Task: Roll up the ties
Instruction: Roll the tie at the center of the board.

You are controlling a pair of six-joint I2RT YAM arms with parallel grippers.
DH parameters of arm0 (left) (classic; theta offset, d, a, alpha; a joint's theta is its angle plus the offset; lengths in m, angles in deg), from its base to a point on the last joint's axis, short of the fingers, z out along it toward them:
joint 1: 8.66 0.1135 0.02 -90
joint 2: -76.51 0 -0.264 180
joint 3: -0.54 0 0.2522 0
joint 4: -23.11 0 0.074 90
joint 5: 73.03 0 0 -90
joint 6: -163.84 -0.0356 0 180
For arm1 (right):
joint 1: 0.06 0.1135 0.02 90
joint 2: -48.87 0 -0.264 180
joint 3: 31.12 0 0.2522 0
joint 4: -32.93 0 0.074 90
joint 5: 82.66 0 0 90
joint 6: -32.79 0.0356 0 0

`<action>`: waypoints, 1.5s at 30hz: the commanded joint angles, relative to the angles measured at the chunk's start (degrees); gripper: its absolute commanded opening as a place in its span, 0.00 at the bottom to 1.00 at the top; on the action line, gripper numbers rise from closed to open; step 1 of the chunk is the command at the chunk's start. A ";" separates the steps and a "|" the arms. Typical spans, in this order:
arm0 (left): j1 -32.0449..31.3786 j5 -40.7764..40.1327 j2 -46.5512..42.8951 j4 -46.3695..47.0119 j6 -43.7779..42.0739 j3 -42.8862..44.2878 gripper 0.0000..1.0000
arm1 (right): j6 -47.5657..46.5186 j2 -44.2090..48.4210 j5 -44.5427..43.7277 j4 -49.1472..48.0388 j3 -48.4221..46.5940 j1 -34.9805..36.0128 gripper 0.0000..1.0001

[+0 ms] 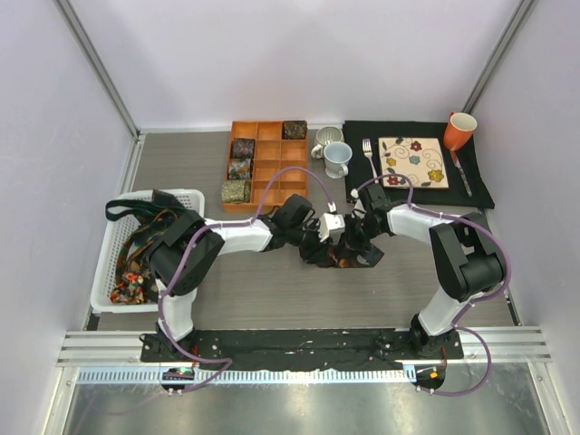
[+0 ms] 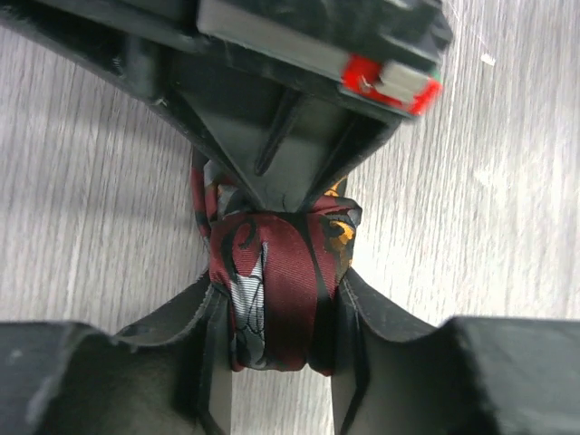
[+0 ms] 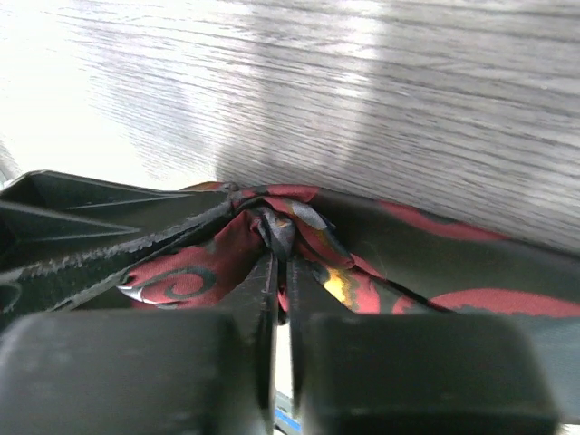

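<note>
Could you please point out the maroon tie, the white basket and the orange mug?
maroon tie [image 2: 283,294]: left wrist view, on the front of the roll.
white basket [image 1: 102,263]: top external view, on its left wall.
orange mug [image 1: 458,132]: top external view, on its body.

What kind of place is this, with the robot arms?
Probably a robot practice booth, not a real home: plain white walls in a metal frame, two arms bolted to a rail, and a pretend dinner setting on a black placemat beside an orange tray of rolled ties.
</note>
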 commanded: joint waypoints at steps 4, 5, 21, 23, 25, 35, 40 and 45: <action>-0.78 -6.13 -3.30 -18.66 -12.34 -0.89 0.23 | 1.07 5.80 1.11 4.81 -1.70 -3.29 0.36; -0.78 -6.57 -3.21 -19.36 -12.60 -0.89 0.23 | 1.25 6.50 2.16 4.90 -1.88 -3.29 0.40; -1.31 -9.13 -0.93 -21.21 -11.99 1.48 0.36 | 6.17 6.43 9.56 -3.01 1.98 1.36 0.52; -1.31 -9.21 -1.01 -21.21 -11.99 1.57 0.37 | 5.47 5.20 8.07 -3.01 2.51 1.63 0.43; -1.31 -9.30 -1.10 -21.21 -11.81 1.57 0.38 | 4.94 4.49 6.93 -2.84 3.48 1.55 0.24; 0.88 -2.54 -7.95 -12.62 -7.16 -0.63 0.69 | 0.99 1.68 0.07 0.15 7.43 -0.56 0.01; 0.89 1.07 -9.36 -10.84 -4.34 1.21 0.75 | -0.77 0.53 -3.35 1.65 7.53 -0.56 0.01; 0.89 0.46 -10.32 -10.05 -4.87 1.22 0.77 | -1.48 -0.78 -4.59 1.56 7.26 -0.56 0.01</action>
